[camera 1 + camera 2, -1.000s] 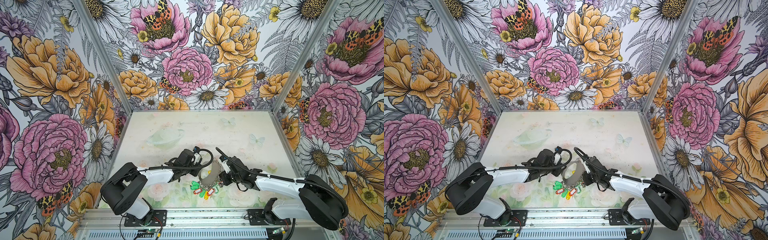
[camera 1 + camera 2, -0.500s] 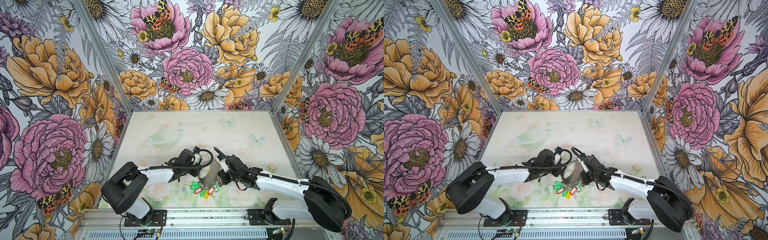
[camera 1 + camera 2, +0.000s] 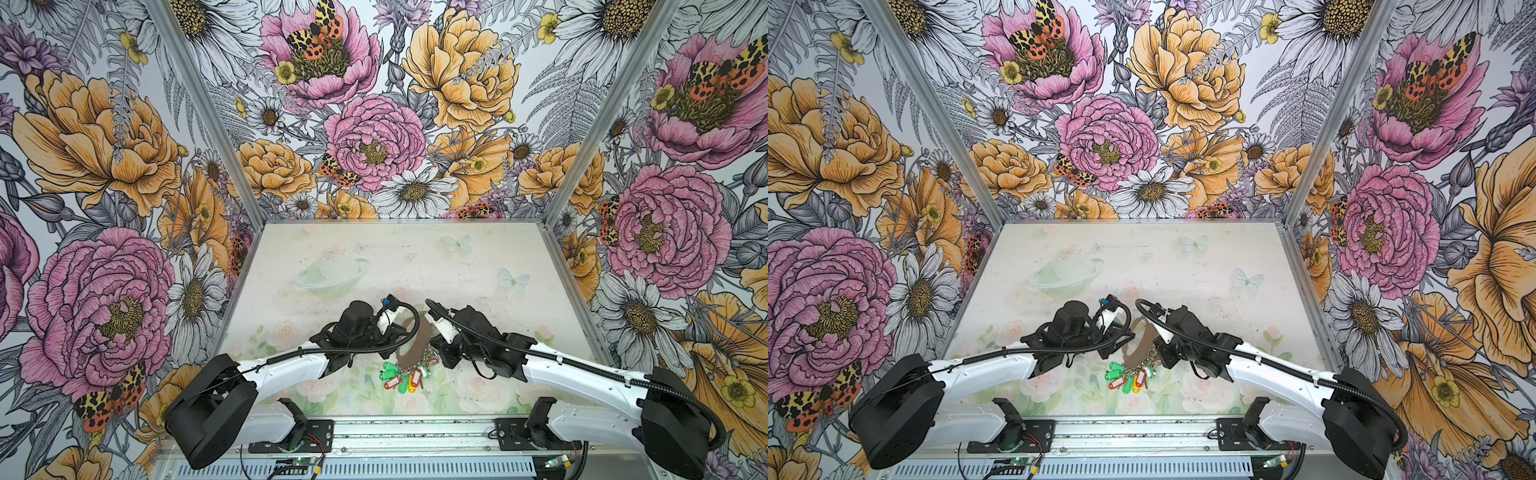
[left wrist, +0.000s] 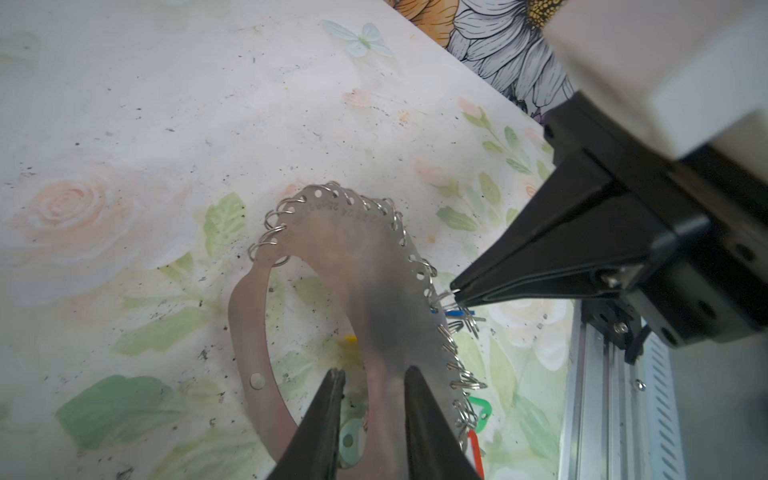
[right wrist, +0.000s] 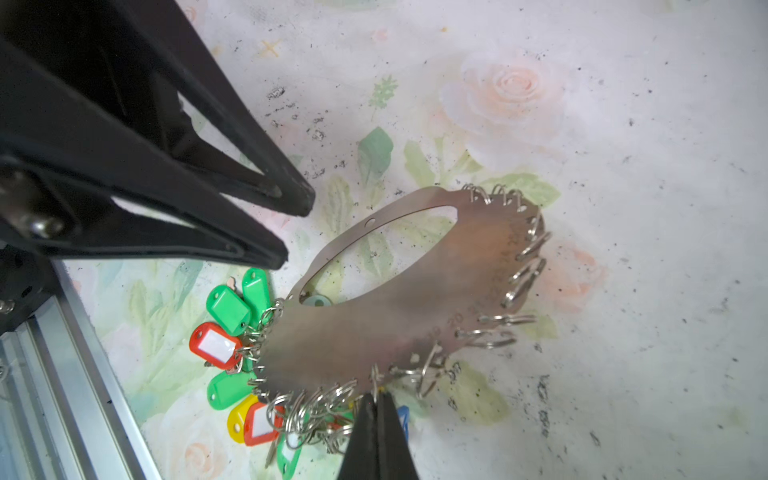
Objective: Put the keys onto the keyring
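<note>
Most of the keys (image 5: 404, 417) are bunched beside the right fingers (image 5: 365, 441).

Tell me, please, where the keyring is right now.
In a top view the keyring is tilted, front-middle on the table, between the left tool and the right tool, which meets its rim; coloured tags bunch at its near end.

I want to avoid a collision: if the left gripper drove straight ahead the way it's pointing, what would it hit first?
Most likely the keyring: the left gripper's open fingers point at its wide band, just ahead. Depth is unclear, so they may already touch it.
</note>
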Action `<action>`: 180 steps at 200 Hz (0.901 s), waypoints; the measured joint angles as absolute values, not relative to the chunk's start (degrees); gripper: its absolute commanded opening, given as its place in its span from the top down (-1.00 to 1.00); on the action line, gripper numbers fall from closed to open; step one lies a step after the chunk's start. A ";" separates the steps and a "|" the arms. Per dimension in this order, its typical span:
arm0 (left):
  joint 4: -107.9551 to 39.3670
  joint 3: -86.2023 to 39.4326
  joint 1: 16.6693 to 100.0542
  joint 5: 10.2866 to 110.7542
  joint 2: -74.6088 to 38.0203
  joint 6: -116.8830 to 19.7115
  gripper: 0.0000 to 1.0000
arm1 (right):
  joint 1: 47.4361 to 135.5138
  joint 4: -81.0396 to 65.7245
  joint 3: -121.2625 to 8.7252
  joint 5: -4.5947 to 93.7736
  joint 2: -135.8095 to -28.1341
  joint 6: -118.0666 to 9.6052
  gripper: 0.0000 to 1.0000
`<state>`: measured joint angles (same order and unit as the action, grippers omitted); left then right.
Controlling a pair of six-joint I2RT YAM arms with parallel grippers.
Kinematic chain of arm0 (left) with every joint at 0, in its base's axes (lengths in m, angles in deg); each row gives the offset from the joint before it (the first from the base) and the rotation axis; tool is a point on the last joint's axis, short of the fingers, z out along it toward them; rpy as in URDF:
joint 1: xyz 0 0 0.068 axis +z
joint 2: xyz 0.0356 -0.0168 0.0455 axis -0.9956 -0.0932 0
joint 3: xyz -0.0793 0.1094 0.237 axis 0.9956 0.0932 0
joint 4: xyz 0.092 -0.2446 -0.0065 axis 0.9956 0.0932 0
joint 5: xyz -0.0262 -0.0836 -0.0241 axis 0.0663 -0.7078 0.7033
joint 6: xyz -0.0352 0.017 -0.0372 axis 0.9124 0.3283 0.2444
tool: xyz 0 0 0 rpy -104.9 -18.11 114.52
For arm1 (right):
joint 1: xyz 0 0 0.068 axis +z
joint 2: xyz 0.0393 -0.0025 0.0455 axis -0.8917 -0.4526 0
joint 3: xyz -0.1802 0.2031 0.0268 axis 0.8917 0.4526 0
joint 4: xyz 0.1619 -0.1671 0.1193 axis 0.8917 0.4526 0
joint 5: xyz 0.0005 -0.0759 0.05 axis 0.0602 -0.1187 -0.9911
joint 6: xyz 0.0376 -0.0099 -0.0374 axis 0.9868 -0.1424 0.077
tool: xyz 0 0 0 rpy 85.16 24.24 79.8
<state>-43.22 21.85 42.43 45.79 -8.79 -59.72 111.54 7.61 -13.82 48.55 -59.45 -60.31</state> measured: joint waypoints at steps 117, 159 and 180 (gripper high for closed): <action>-56.03 29.48 40.25 38.30 -3.46 -69.97 0.47 | 112.28 3.43 -14.96 38.78 -58.24 -68.62 1.00; -57.54 30.53 40.25 38.04 -3.39 -72.31 0.44 | 112.26 -0.11 -14.39 35.66 -58.24 -70.54 1.00; -57.78 30.53 40.25 37.62 -3.77 -73.16 0.51 | 112.26 -0.68 -13.82 34.98 -58.24 -71.53 1.00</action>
